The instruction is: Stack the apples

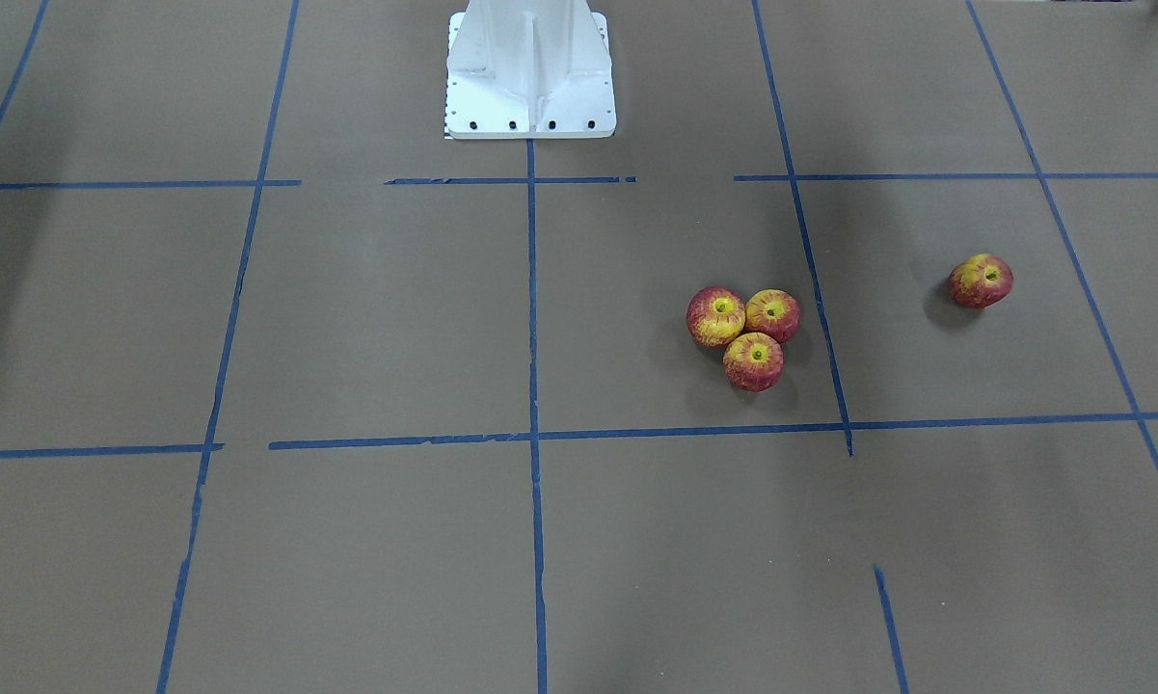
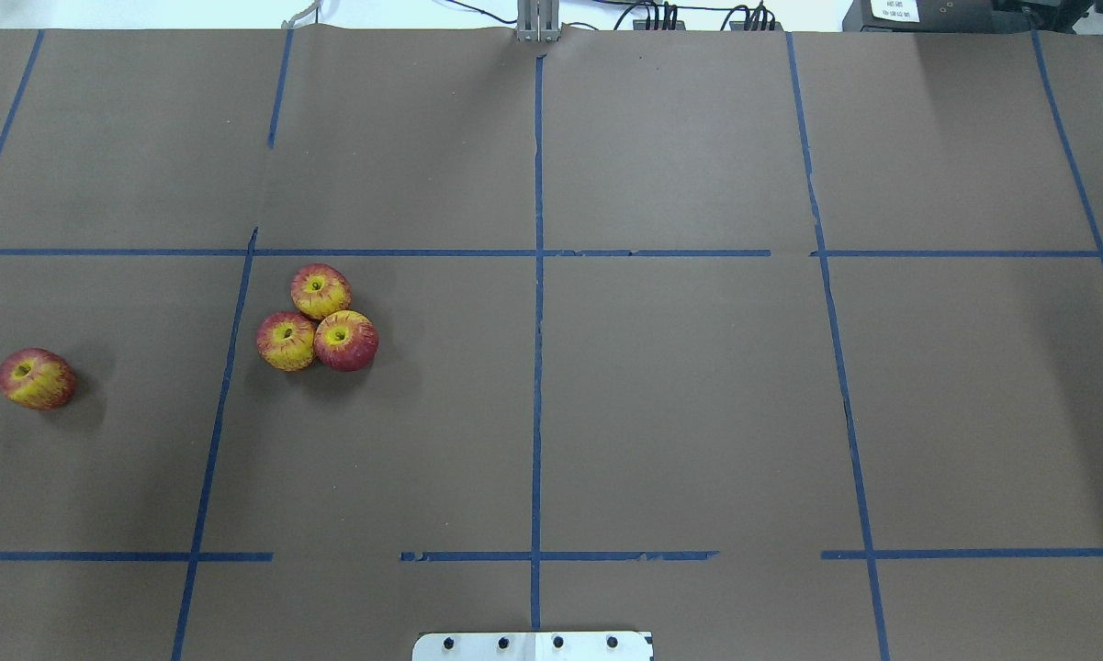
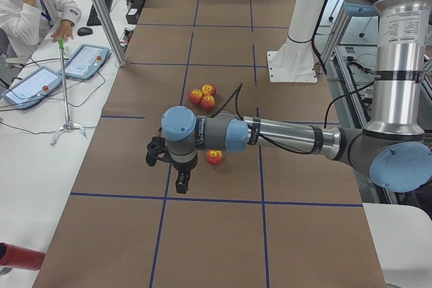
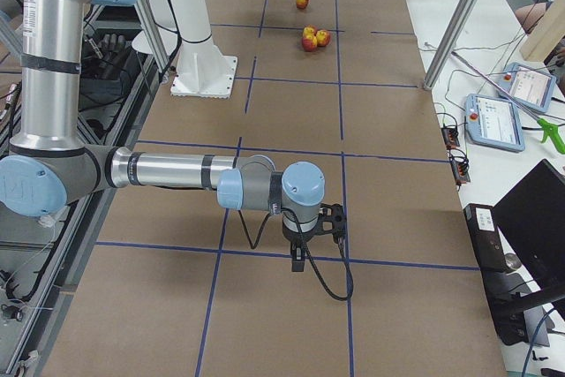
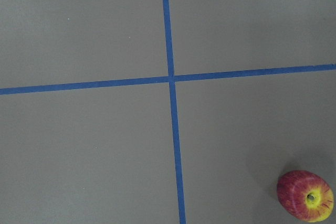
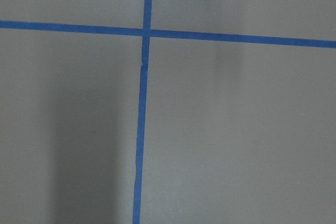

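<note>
Three apples (image 2: 320, 291) (image 2: 286, 341) (image 2: 345, 341) sit touching in a cluster on the brown table, left of centre in the overhead view. They also show in the front view (image 1: 753, 361). A fourth apple (image 2: 36, 377) lies alone, tilted, further left, and shows in the front view (image 1: 981, 280) and the left wrist view (image 5: 305, 195). All rest on the table, none on top of another. My left gripper (image 3: 182, 181) hangs above the table near the lone apple (image 3: 214, 157). My right gripper (image 4: 298, 258) hangs far from the apples. I cannot tell whether either is open or shut.
Blue tape lines (image 2: 537, 367) divide the brown table into a grid. The white robot base (image 1: 530, 67) stands at the table's robot-side edge. An operator (image 3: 27, 5) sits at a side desk with control tablets (image 3: 84, 61). More tablets (image 4: 494, 119) lie on the other side.
</note>
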Action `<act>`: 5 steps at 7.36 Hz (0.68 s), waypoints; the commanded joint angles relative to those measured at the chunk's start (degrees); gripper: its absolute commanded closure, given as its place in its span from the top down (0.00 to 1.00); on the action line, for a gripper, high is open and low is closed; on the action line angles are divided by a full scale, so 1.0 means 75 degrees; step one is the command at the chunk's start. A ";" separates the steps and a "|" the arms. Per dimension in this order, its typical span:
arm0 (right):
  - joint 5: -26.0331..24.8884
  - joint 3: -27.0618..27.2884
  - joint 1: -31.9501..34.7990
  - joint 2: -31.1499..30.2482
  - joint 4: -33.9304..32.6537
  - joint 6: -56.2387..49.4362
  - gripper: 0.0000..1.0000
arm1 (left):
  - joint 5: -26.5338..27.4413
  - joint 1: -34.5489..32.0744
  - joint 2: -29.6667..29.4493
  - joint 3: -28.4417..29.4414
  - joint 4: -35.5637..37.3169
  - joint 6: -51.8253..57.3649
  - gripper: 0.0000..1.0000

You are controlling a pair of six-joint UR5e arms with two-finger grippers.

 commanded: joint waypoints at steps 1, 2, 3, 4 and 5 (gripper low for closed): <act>0.0000 0.0000 0.0000 0.0000 0.0000 0.0000 1.00 | -0.0111 0.1824 0.0021 -0.0049 -0.1279 -0.2395 1.00; 0.0000 0.0000 0.0000 0.0000 0.0000 0.0000 1.00 | -0.0099 0.2498 0.0032 0.0019 -0.2097 -0.3978 1.00; 0.0000 0.0000 0.0000 0.0000 0.0000 0.0000 1.00 | -0.0064 0.3096 0.0033 0.0055 -0.2639 -0.5014 1.00; 0.0000 0.0000 0.0000 0.0000 0.0000 0.0000 1.00 | 0.0261 0.3532 0.0033 0.0032 -0.2737 -0.5593 1.00; 0.0000 0.0000 0.0000 0.0000 0.0000 0.0000 1.00 | 0.0369 0.3664 0.0033 0.0090 -0.2738 -0.5657 1.00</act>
